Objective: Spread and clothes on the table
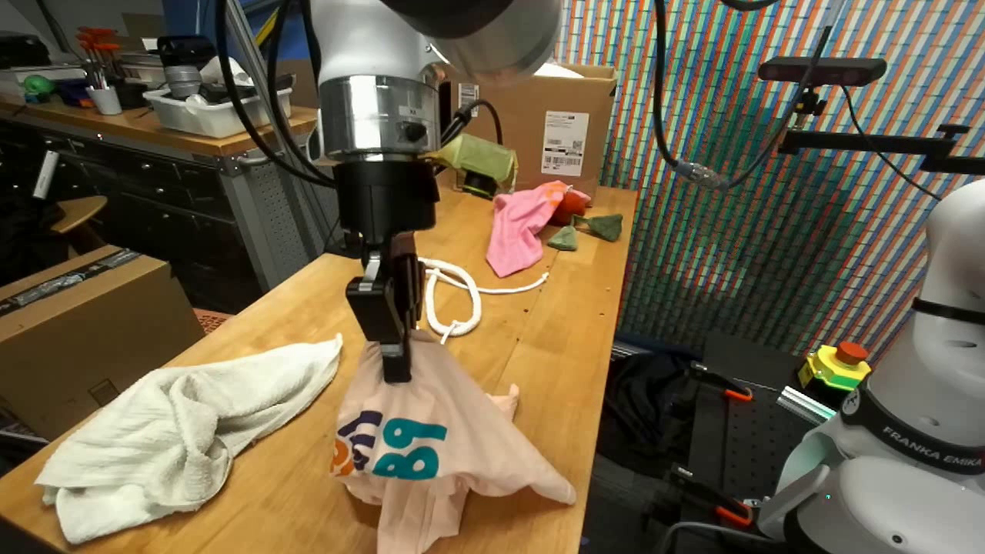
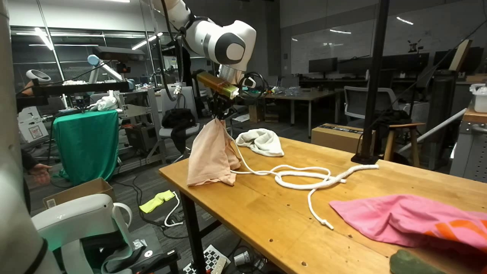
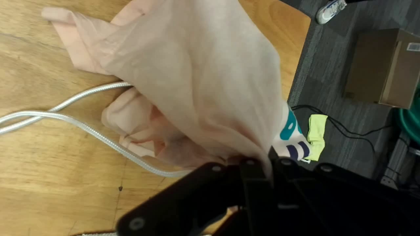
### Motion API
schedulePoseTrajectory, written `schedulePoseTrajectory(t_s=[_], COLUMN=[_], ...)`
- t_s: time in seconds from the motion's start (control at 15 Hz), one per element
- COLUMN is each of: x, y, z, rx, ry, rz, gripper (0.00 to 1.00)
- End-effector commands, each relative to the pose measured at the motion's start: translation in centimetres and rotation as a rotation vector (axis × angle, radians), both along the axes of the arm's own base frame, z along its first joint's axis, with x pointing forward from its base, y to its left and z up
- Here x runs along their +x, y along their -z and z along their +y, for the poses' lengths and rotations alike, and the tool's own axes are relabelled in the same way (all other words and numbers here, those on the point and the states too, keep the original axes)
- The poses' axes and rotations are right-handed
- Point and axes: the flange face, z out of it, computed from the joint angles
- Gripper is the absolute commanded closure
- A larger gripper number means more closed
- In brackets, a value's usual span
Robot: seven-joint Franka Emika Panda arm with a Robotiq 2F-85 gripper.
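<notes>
Extending beneath a light peach-pink fabric garment [image 1: 465,419] printed in teal, navy and orange, a long light-brown butcher-block wooden table [image 1: 562,346] appears in all three views. A white-labelled brown cardboard box [image 1: 529,131] stands well apart from the peach garment. That garment is raised at one gathered point, its lower folds reaching the tabletop. A crumpled pale mint-white cloth garment [image 1: 177,438] lies on the tabletop near the peach garment; a bright pink fabric garment [image 2: 403,220] with orange print lies well apart from it. A looped, braided white cord [image 2: 304,187] lies beside the peach garment, one strand running up along it. The black two-fingered gripper [image 1: 398,358], at the peach garment's raised top, is clamped on its gathered fabric; whether cord is also pinched cannot be told.
</notes>
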Motion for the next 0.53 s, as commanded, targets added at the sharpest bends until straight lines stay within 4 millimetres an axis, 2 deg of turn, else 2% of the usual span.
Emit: schedulePoseTrajectory(t_s=[0.0,0.27,0.47], x=[0.33,-0.26,-0.22], y=[0.62,1.45,0.77], z=[0.31,0.13,-0.58], rx=[-0.015,-0.080,-0.137], ry=[0.027,-0.015,-0.029], rz=[0.031,0.098,0.087], gripper=[0.67,0.38,0.14])
